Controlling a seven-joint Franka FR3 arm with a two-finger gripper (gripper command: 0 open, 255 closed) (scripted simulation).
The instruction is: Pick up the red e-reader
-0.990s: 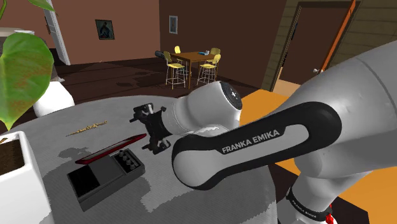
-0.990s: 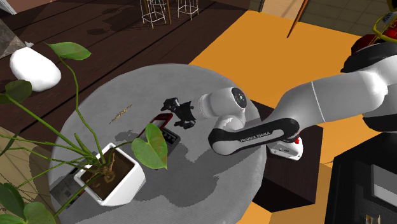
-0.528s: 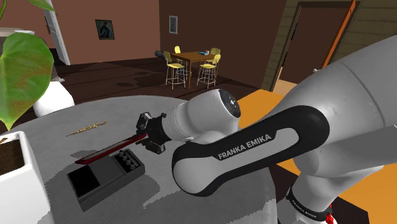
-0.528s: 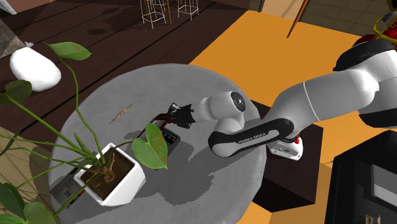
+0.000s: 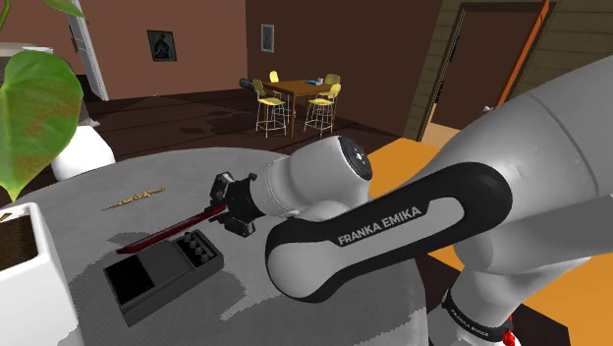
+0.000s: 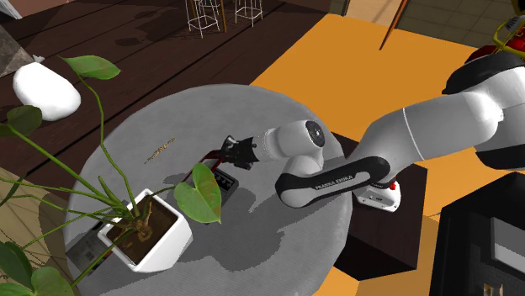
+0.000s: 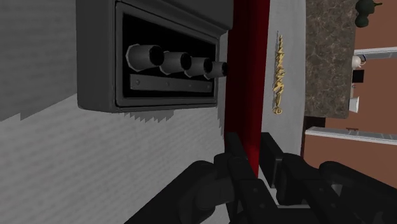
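The gripper (image 5: 224, 203) is clamped on one end of the red e-reader (image 5: 172, 229). In the wrist view, the two black fingers (image 7: 232, 156) squeeze the red slab from both sides. The e-reader is on the round grey table (image 5: 324, 319), just beside a dark box (image 5: 162, 270) with a row of knobs (image 7: 172, 62). A small gold twig (image 5: 135, 200) lies on its other side, a little apart.

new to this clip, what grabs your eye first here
The big white arm stretches across the round grey table, its black fingers clasping a thin red e-reader. Beside that lies a dark grey box with knobs, and a potted plant stands at the second exterior view's lower left.
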